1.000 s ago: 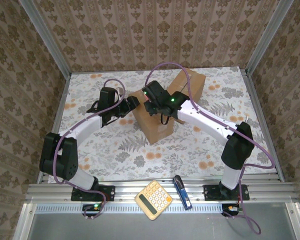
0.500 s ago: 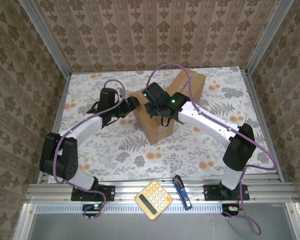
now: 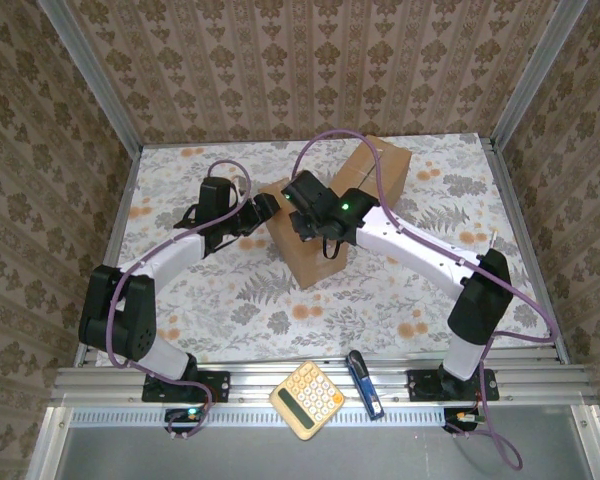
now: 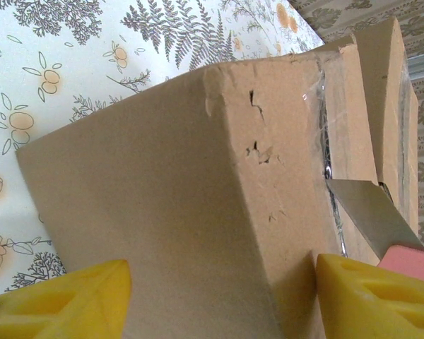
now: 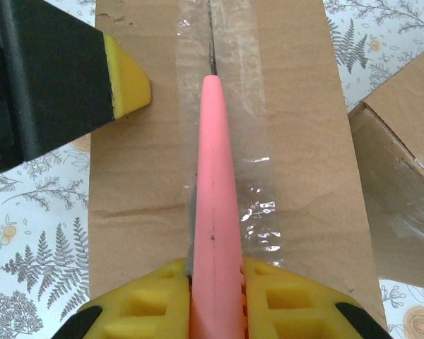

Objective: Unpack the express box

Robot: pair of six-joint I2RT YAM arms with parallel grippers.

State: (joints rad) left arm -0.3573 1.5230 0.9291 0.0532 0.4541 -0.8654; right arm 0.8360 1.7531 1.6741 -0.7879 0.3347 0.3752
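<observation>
While the cardboard express box [image 3: 305,262] sits roughly in the middle of the counter [image 3: 210,300], both arms are bent in over it. The right end effector [image 5: 215,304] is clamped tight on a pink-handled box cutter [image 5: 214,176] — handle squeezed between its fingers [image 5: 148,307], blade [image 4: 367,212] down in the seam of the clear tape [image 5: 253,106] running along the box's top. The left end effector [image 3: 261,210] is spread wide, straddling the box's long top edge: one yellow pad [image 5: 129,79] rests on the top face beside the tape, and the other pad [image 4: 63,300] hangs alongside the side wall. That corner of the cardboard looks dinged and cracked. A second cardboard box [image 3: 380,165] sits just behind, to the right. Down on the near rail there's a yellow calculator [image 3: 307,400] and a small blue tool [image 3: 364,383] — can't tell what exactly.
</observation>
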